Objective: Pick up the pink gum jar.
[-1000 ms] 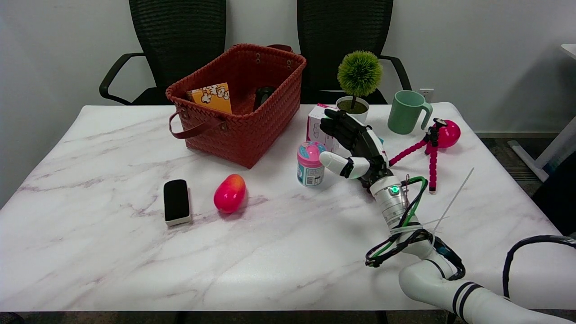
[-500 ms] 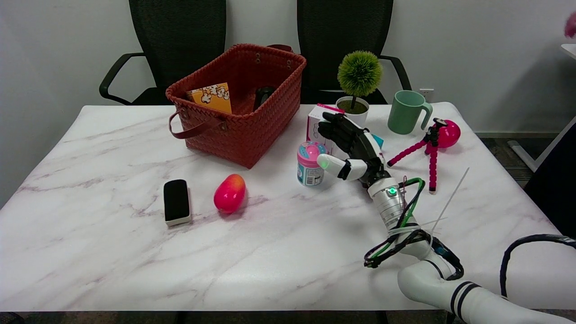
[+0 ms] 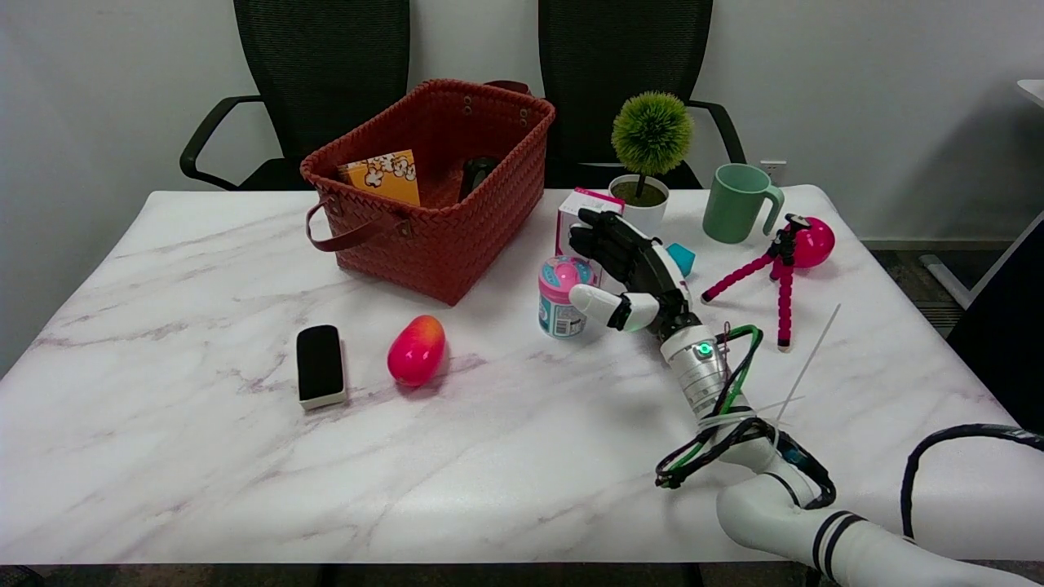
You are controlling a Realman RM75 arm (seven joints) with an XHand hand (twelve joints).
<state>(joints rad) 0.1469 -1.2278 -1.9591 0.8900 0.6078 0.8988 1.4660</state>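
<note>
Near frame centre, slightly right: jar (image 3: 563,297), upright on table (image 3: 204,456), long axis vertical. Immediately right of it: right hand (image 3: 632,273), fingers spread and grasping nothing, white thumb at jar's lower right side, dark fingers curved behind its upper right. Contact between thumb and jar impossible to judge. Box behind mostly hidden by hand; jar's right flank partly covered.

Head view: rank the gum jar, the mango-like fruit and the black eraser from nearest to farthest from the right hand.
From the right hand:
1. Pink gum jar, right beside it, on the picture's left.
2. Fruit, farther left, nearer the front edge.
3. Black eraser, farthest left.
</note>
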